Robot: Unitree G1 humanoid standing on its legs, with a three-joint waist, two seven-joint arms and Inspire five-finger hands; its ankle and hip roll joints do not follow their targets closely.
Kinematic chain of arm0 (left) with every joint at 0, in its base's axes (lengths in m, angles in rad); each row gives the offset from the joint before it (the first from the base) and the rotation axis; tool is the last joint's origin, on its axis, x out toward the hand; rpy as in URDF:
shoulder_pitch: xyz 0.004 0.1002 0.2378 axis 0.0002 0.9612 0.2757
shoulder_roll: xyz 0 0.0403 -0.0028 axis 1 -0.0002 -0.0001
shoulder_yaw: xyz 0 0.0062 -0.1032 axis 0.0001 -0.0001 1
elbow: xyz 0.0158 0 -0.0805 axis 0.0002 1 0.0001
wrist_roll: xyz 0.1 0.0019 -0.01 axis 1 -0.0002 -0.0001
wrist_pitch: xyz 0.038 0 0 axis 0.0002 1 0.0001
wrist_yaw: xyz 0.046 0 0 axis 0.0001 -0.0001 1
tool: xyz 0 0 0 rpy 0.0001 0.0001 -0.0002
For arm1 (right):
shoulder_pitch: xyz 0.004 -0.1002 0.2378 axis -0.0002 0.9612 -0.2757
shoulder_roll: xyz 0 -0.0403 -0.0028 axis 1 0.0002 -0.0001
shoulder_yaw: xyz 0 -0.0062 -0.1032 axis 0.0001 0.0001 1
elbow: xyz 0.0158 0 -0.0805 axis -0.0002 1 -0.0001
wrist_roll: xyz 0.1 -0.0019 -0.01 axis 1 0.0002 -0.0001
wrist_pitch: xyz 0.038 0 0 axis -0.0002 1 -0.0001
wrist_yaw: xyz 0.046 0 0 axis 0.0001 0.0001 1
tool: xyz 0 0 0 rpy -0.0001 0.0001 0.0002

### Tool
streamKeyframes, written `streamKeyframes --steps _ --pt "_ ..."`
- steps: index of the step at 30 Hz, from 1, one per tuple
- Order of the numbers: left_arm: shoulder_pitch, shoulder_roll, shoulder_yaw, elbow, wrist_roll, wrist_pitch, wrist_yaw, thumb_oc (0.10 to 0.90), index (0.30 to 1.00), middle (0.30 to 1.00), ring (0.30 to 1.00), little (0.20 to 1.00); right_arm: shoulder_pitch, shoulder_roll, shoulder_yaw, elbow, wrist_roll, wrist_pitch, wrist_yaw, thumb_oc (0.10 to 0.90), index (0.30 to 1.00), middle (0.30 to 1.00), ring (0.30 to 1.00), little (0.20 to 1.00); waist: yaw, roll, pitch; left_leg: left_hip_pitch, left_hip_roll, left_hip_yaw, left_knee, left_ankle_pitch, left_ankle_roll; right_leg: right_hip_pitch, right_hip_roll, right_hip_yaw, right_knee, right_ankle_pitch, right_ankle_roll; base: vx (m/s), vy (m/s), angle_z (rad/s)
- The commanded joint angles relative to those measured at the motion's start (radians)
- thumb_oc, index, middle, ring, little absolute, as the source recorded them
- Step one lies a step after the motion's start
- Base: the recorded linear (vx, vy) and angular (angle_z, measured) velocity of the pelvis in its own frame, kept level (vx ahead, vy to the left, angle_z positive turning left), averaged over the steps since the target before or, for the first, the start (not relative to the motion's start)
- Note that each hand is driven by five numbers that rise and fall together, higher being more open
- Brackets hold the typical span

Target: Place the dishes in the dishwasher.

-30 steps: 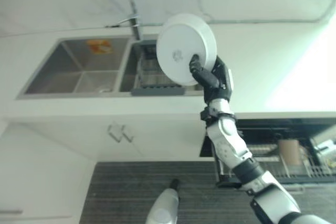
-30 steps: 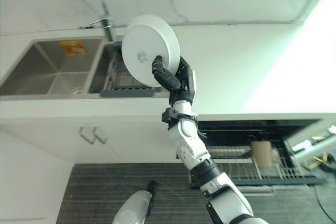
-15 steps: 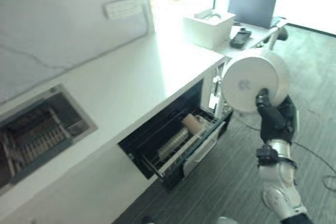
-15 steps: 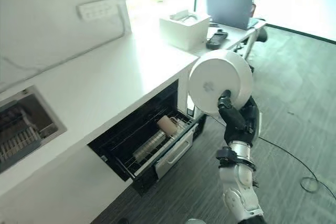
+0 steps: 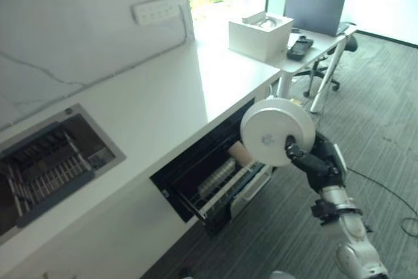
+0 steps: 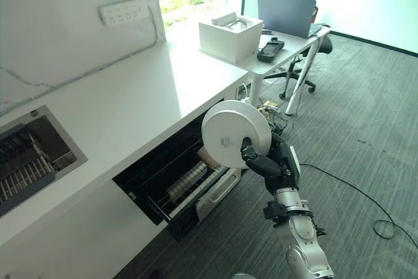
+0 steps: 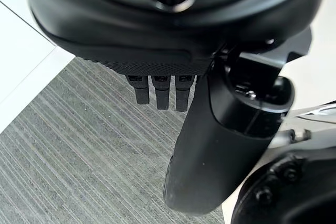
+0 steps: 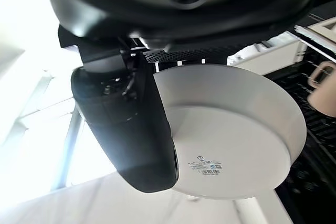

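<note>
A white round plate (image 5: 275,132) is held upright, its underside facing me, in my right hand (image 5: 317,163), which is shut on its rim with the thumb (image 8: 131,129) across the base. The plate (image 8: 236,140) hangs just in front of the open dishwasher (image 5: 196,174), higher than its pulled-out wire rack (image 6: 196,191). The rack holds a beige mug (image 5: 240,153) and a row of bare wire tines. My left hand (image 7: 157,85) hangs over the grey floor with its fingers relaxed and nothing in it.
The white counter (image 5: 157,96) runs above the dishwasher, with a sink and its drying rack (image 5: 46,164) at the left. A white box (image 5: 260,34) stands at the counter's far end. Beyond are a desk with a laptop (image 5: 315,10) and an office chair (image 5: 323,76).
The view has swung from the sink to the dishwasher. In the last half second my right hand has lowered the plate and brought it closer to the open rack.
</note>
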Motion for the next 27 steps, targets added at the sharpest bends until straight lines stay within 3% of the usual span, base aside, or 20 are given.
streamKeyframes --steps 1,6,15,18,20,22,27 --pt "-0.078 0.013 -0.025 -0.032 -0.002 0.003 -0.021 0.8 0.9 0.9 0.9 0.9 -0.195 -0.002 -0.054 -0.117 -0.082 -0.089 0.073 0.4 0.3 0.3 0.3 0.3 0.012 -0.029 0.055 0.016 -0.06 -0.075 0.19 -0.227 0.07 0.052 0.017 -0.092 -0.053 0.026 -0.026 -0.02 0.045 0.18" --pt "-0.099 0.024 -0.029 -0.041 -0.027 0.008 -0.026 0.8 0.9 0.9 0.9 0.9 -0.254 -0.044 -0.025 -0.083 -0.198 -0.077 0.072 0.4 0.3 0.3 0.3 0.3 0.038 -0.01 0.088 -0.007 -0.072 -0.111 0.19 -0.212 0.074 0.054 0.014 -0.126 -0.053 0.034 -0.034 -0.01 0.055 0.26" --pt "-0.102 0.042 -0.019 -0.028 -0.016 -0.03 -0.062 0.8 0.9 0.9 0.9 0.9 -0.38 -0.113 0.011 0.085 -0.44 -0.172 0.023 0.4 0.3 0.3 0.3 0.3 0.087 0.026 0.145 -0.044 -0.083 -0.174 0.19 -0.18 0.066 0.061 0.016 -0.177 -0.053 0.04 -0.047 -0.02 0.046 0.35" --pt "-0.106 0.047 -0.015 -0.025 -0.009 -0.032 -0.072 0.8 0.9 0.9 0.9 0.9 -0.427 -0.126 0.027 0.112 -0.499 -0.174 0.014 0.4 0.3 0.3 0.3 0.3 0.099 0.03 0.16 -0.052 -0.085 -0.187 0.19 -0.172 0.064 0.059 0.016 -0.185 -0.05 0.04 -0.05 -0.01 0.029 0.16" --pt "-0.115 0.058 -0.008 -0.028 -0.009 -0.03 -0.088 0.8 0.9 0.9 0.9 0.9 -0.49 -0.157 0.057 0.135 -0.607 -0.163 0.002 0.4 0.3 0.3 0.3 0.3 0.113 0.03 0.181 -0.06 -0.089 -0.198 0.19 -0.163 0.065 0.045 0.011 -0.187 -0.019 0.03 -0.054 -0.01 0.021 0.17" --pt "-0.11 0.068 -0.009 -0.05 -0.016 -0.027 -0.095 0.8 0.9 0.9 0.9 0.9 -0.532 -0.193 0.086 0.195 -0.682 -0.168 -0.054 0.4 0.3 0.3 0.3 0.3 0.135 0.024 0.202 -0.048 -0.099 -0.214 0.19 -0.174 0.061 0.048 0.004 -0.175 0.018 -0.005 -0.048 0.07 -0.015 0.16" --pt "-0.141 0.094 -0.029 -0.061 -0.034 -0.049 -0.086 0.8 0.9 0.9 0.9 0.9 -0.649 -0.239 0.148 0.371 -0.814 -0.205 -0.185 0.4 0.3 0.3 0.3 0.3 0.179 0.023 0.247 -0.084 -0.116 -0.243 0.19 -0.148 0.076 -0.004 -0.017 -0.181 0.108 -0.025 -0.057 -0.07 -0.031 0.22"
